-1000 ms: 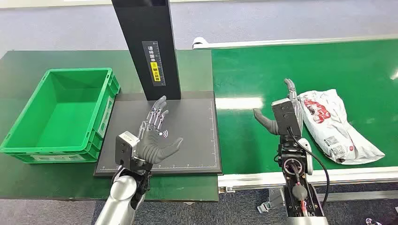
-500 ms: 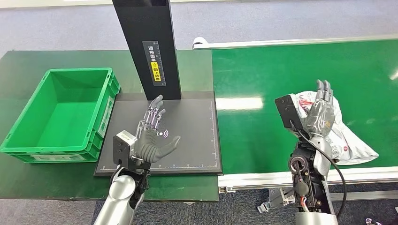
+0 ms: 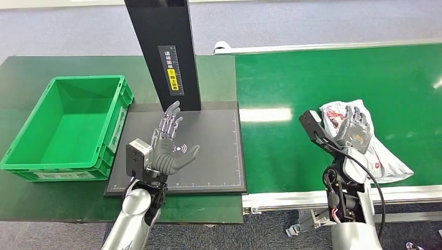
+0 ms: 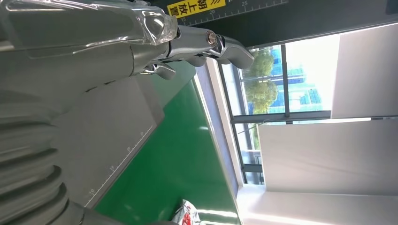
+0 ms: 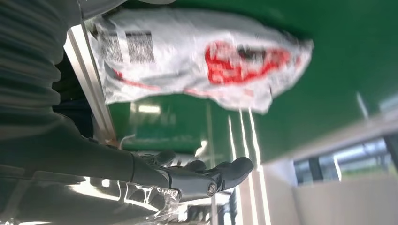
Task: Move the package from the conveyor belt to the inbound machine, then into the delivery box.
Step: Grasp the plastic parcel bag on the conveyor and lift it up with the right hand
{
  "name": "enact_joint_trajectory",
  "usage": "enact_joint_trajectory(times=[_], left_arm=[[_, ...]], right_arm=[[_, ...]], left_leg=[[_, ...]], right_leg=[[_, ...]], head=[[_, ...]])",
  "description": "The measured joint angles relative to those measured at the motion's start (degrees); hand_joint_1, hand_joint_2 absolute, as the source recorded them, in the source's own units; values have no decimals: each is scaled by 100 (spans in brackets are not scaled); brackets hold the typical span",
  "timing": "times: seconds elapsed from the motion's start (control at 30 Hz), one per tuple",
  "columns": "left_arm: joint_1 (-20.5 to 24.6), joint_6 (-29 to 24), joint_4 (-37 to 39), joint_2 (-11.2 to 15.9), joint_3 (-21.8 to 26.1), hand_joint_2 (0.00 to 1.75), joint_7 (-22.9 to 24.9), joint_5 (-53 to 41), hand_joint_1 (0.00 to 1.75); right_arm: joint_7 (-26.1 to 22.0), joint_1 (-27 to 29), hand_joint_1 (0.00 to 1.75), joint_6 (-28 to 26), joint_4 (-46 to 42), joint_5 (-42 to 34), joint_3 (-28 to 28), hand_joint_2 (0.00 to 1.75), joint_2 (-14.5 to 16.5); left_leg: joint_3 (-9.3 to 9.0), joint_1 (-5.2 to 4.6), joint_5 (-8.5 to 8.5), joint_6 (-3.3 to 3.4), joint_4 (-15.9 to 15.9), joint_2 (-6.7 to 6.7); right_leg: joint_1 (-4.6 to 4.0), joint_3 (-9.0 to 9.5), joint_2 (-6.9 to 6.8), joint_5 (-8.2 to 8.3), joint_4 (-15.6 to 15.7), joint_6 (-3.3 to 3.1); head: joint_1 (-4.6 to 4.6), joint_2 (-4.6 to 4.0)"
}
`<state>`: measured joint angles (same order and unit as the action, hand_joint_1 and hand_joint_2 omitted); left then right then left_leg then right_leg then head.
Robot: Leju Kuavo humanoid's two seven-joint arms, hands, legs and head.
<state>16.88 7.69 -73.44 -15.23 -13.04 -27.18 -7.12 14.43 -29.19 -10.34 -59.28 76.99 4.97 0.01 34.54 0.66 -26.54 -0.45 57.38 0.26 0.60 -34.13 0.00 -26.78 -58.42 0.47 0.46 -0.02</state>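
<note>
On the green conveyor belt [image 3: 281,88], near its front edge, the right hand [image 3: 354,130] hovers with fingers spread over the crumpled white plastic package with red print [image 3: 383,156], and should settle squarely before closing, while the left hand [image 3: 169,151] waits open-palmed above the dark scanner mat [image 3: 213,156].
</note>
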Motion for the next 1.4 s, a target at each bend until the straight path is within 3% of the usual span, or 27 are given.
enact_joint_trajectory(times=[0.4,0.93,1.27,1.4], left_arm=[[239,118,295,-6,33,175,-22,1,0],[214,144,326,-16,62,175,-22,-59,0],[117,162,289,-15,76,175,-11,-63,0],[87,209,244,-16,80,175,16,-74,0]], right_arm=[[-851,-177,0,1213,847,-268,-300,175,15],[-982,-141,0,1252,984,-495,-888,175,-5],[-1087,-142,0,976,984,-613,-1128,175,-19],[-797,-143,0,915,1000,-528,-1165,175,-45]], left_leg=[[1,1,0,0,0,-1],[2,0,0,0,0,-1],[2,0,0,0,0,-1],[1,0,0,0,0,-2]], right_leg=[[0,-3,0,0,-1,0],[0,-3,0,0,0,0],[0,-1,0,0,0,0],[0,-2,0,0,0,0]], head=[[-1,1],[-1,1],[-1,1],[-1,1]])
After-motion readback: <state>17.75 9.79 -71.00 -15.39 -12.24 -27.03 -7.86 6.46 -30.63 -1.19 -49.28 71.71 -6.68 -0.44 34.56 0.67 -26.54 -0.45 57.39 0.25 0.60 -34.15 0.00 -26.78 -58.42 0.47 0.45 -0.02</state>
